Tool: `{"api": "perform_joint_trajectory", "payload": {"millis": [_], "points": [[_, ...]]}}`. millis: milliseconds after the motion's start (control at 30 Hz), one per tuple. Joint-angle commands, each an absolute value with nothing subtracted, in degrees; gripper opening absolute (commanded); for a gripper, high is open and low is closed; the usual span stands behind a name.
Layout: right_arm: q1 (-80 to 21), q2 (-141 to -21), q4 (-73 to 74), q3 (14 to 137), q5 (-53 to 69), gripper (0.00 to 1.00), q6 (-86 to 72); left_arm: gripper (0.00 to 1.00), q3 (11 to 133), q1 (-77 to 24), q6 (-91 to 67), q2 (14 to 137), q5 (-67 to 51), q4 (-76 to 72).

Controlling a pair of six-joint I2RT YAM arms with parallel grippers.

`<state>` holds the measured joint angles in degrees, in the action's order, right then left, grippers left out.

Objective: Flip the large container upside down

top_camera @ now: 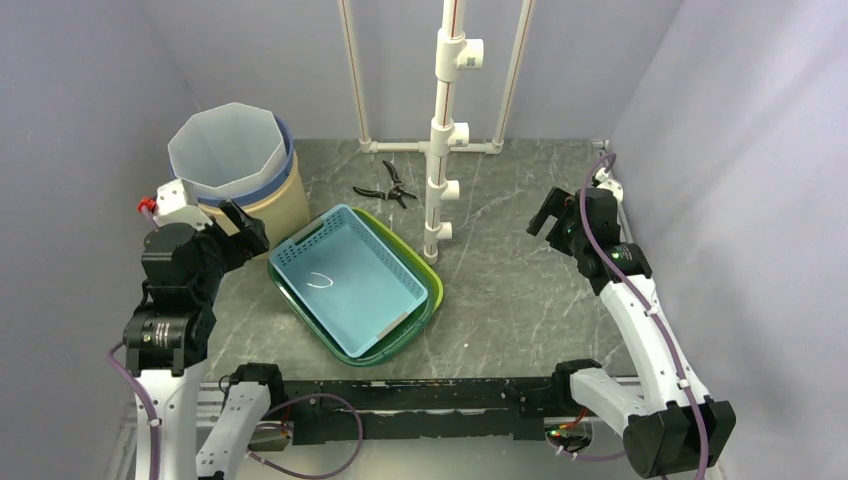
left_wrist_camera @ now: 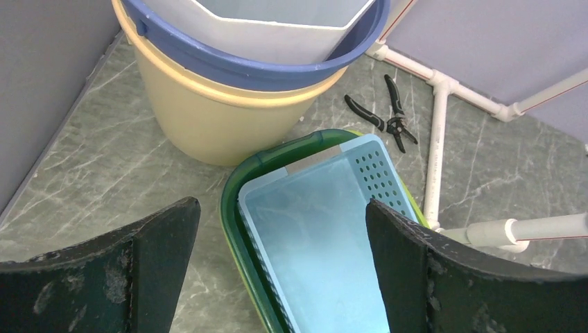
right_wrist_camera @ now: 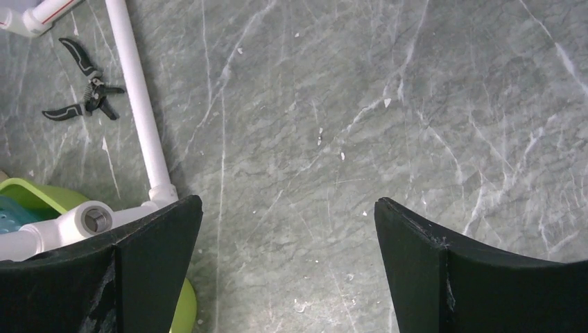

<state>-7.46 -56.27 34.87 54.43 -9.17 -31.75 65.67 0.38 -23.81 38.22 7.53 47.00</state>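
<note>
A tan bucket (top_camera: 278, 205) stands upright at the back left, with a blue bucket and a white faceted bin (top_camera: 228, 150) nested inside it. It also shows in the left wrist view (left_wrist_camera: 222, 114). A light blue basket (top_camera: 345, 275) sits upright inside green baskets (top_camera: 425, 315) mid-table, also in the left wrist view (left_wrist_camera: 319, 236). My left gripper (top_camera: 245, 228) is open and empty, above the table between the bucket and the baskets (left_wrist_camera: 283, 208). My right gripper (top_camera: 550, 212) is open and empty over bare table at the right (right_wrist_camera: 288, 208).
Black pliers (top_camera: 385, 185) lie at the back centre, also in the left wrist view (left_wrist_camera: 388, 118) and the right wrist view (right_wrist_camera: 87, 94). A white PVC pipe frame (top_camera: 445, 130) stands behind the baskets, its post close to their right corner. Grey walls enclose three sides.
</note>
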Motion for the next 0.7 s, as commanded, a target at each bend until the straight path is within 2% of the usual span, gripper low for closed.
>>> {"api": "perform_joint_trajectory", "payload": {"millis": [0,200,400,667], "points": [[-7.30,-54.74,33.34,55.00,-9.31,1.00,-33.80,0.95,65.67,0.27,-28.01,36.94,8.23,47.75],[-7.32,-53.21,32.74,54.40,0.35,1.00,-30.72,0.95,65.04,0.31,-29.88,37.73,1.84,51.06],[-7.29,-51.01,28.31,48.79,13.00,0.99,-35.35,0.95,63.46,0.27,-30.59,37.63,-5.54,53.28],[-7.32,-48.43,31.36,42.59,23.03,0.89,-40.59,0.95,60.70,0.31,-32.41,35.91,-11.06,56.84]]}}
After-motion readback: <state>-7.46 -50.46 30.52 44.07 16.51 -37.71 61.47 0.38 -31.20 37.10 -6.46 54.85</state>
